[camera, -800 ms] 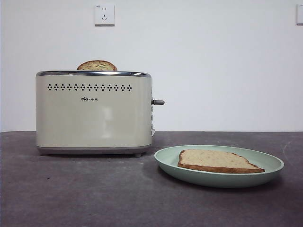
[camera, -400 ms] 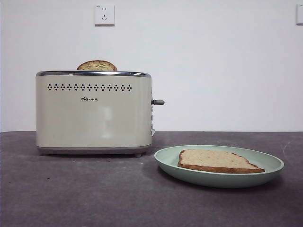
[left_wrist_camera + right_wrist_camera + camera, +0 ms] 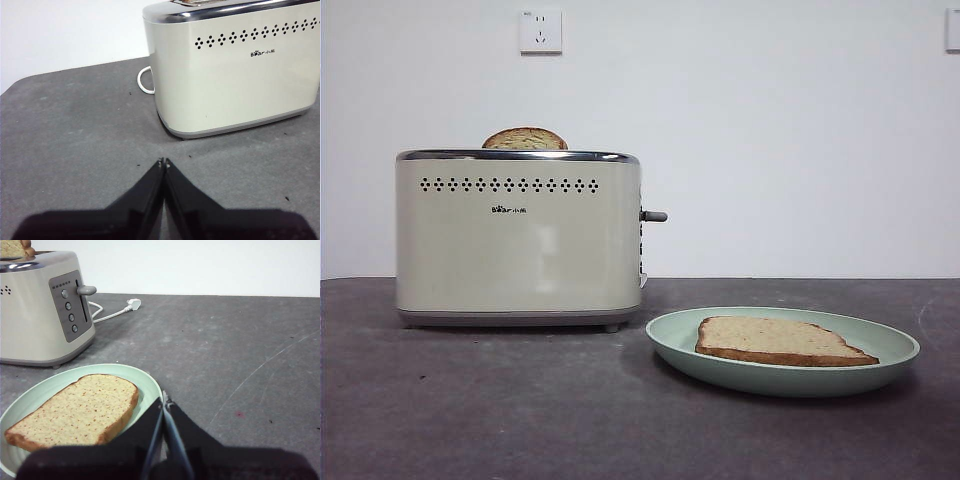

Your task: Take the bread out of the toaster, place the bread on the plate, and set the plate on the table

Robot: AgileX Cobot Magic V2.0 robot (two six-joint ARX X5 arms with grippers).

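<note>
Two slices in view: the bread (image 3: 775, 340) lies flat on the plate (image 3: 670, 340), which rests on the worktop (image 3: 520, 410) at 4 o'clock from the toaster (image 3: 520, 240); a darker slice (image 3: 525, 139) stands in its slot. Left tool (image 3: 163, 161) and right tool (image 3: 163, 401) both closed, empty, the right well above the worktop.

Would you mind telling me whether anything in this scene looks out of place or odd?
Only one small thing: the toaster's white power cord and plug lie loose on the table, unplugged. The bread lies flat on the plate.
</note>
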